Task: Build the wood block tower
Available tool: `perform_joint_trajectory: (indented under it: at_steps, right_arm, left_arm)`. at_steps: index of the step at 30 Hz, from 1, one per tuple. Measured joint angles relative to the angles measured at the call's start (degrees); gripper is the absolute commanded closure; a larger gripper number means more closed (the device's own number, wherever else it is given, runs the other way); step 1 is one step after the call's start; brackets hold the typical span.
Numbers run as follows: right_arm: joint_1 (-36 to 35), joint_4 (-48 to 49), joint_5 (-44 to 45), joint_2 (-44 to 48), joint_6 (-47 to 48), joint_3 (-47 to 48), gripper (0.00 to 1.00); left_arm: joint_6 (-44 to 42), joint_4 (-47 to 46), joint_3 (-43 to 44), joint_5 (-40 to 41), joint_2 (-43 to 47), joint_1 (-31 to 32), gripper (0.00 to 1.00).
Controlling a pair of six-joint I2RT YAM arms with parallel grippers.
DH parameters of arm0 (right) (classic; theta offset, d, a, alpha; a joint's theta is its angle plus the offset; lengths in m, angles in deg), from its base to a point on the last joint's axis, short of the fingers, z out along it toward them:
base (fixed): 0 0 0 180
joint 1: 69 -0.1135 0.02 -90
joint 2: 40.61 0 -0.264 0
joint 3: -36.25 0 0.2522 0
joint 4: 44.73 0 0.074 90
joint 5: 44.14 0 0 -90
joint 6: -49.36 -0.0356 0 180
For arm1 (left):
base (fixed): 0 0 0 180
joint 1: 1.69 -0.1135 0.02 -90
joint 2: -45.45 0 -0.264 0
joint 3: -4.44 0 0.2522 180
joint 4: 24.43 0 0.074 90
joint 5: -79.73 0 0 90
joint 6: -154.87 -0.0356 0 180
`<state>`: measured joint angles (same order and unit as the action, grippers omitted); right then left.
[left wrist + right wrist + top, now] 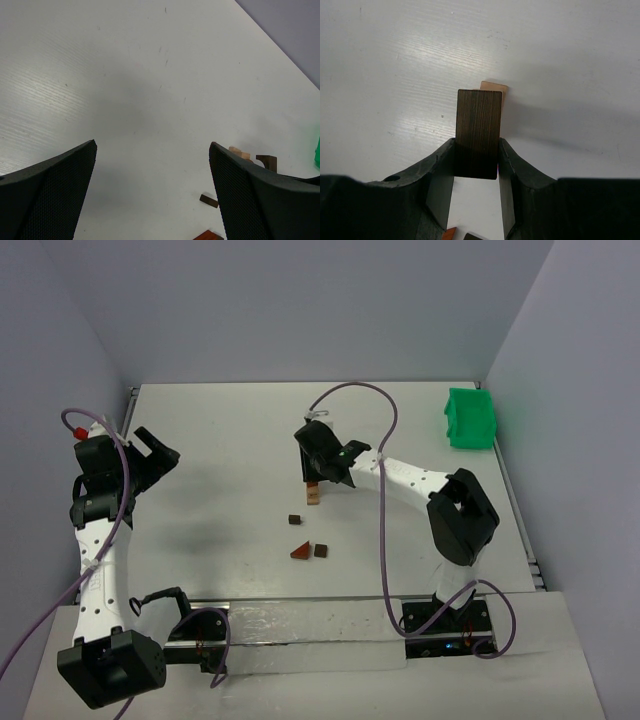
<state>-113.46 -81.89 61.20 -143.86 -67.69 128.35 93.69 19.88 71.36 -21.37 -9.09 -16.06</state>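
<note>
The white tabletop (230, 440) was matte, with a few faint scuffs and a ribbed sheen in the wrist views. Plain grey-blue walls (300, 300) closed it in at the back and on both sides. A green bin (470, 418) sat in the far corner, at about 2 o'clock from the middle of the tabletop and close to the right wall.

The right tool (312, 478) reached in from 4 o'clock to the middle of the tabletop. Its jaws were partly closed and clamped on a dark brown block (479, 132), which it held upright by the lower half with the grain running lengthwise. The wood block tower (313, 495) stood directly under that tool. It showed as a light tan block (495, 90) just behind and beside the held piece in the right wrist view. Whether the dark brown block touched the tan one could not be told.

Three loose wood blocks lay at 6 o'clock from the tower. A small dark cube (295, 520) was nearest. Farther toward the arm bases, a reddish-brown wedge (301, 552) and a second dark cube (321, 550) lay just beside each other.

The left tool (163, 448) hung over the tabletop's left edge at 9 o'clock, well apart from the blocks. Its jaws were spread fully wide, and it held and touched nothing.
</note>
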Motion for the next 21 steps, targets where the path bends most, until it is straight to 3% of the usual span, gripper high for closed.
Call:
perform_joint_trajectory:
  at_steps: [21]
  right_arm:
    - [0.6, -0.4, -1.6, -2.2, -0.4, 0.4, 0.87]
  left_arm:
    - [0.0, -0.3, 0.0, -0.3, 0.0, 0.0, 0.01]
